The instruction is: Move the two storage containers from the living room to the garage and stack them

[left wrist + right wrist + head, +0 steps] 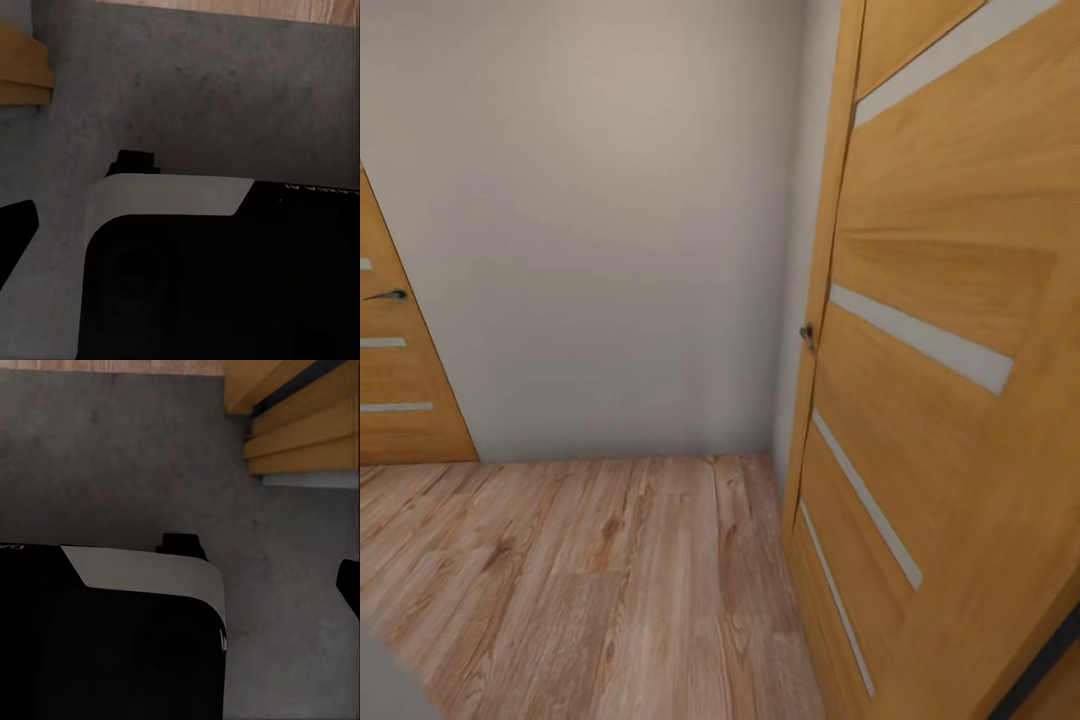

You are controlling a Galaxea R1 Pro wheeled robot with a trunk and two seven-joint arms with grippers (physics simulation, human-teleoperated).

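Note:
The storage containers are out of view. Both wrist views look down on the dark grey speckled concrete floor [225, 97] [112, 450] around my black and white base [210, 285] [105, 645]. One dark finger [16, 229] of my left gripper pokes in at the picture's edge, and one dark finger [349, 585] of my right gripper does the same. Neither gripper's second finger shows. Nothing is seen held.
Ahead, a light wood-plank floor [580, 580] runs to a plain cream wall [610, 250]. An open wooden door [940, 350] with pale stripes stands close on my right. Another such door [400, 390] is at far left. A wooden door frame [300, 435] borders the concrete.

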